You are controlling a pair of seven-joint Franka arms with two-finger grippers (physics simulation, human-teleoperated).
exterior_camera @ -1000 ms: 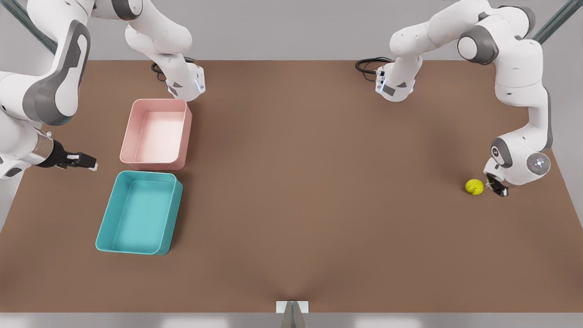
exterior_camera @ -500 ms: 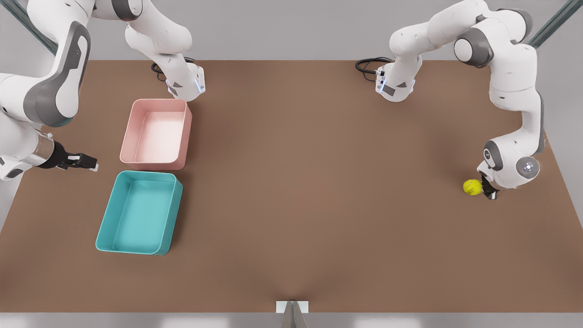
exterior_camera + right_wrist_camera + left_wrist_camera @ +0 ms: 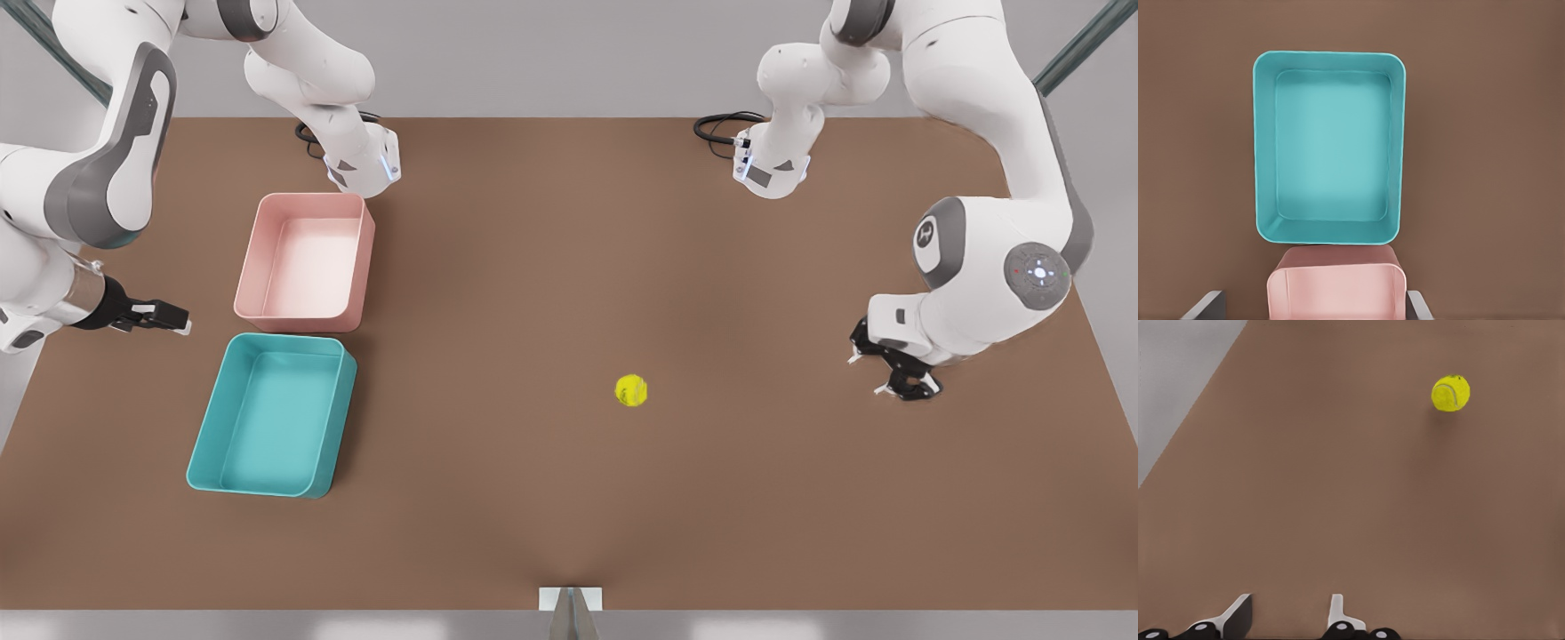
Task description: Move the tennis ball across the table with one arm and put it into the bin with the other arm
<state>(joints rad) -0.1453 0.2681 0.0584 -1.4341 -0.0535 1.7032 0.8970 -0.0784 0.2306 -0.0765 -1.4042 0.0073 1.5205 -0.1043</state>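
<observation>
Your tennis ball (image 3: 631, 390) sits mid-bench (image 3: 569, 267), far from the teal bin (image 3: 203, 444); both the left gripper (image 3: 889, 378) and the right gripper (image 3: 164, 316) have fingers apart, empty.

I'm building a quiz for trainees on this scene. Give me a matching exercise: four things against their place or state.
1. tennis ball
2. bin
3. left gripper
4. right gripper

A. open, at the front view's right
B. loose on the table, mid-width
C. teal, nothing in it
D. open, beside the pink bin

Pairs: 1-B, 2-C, 3-A, 4-D
</observation>
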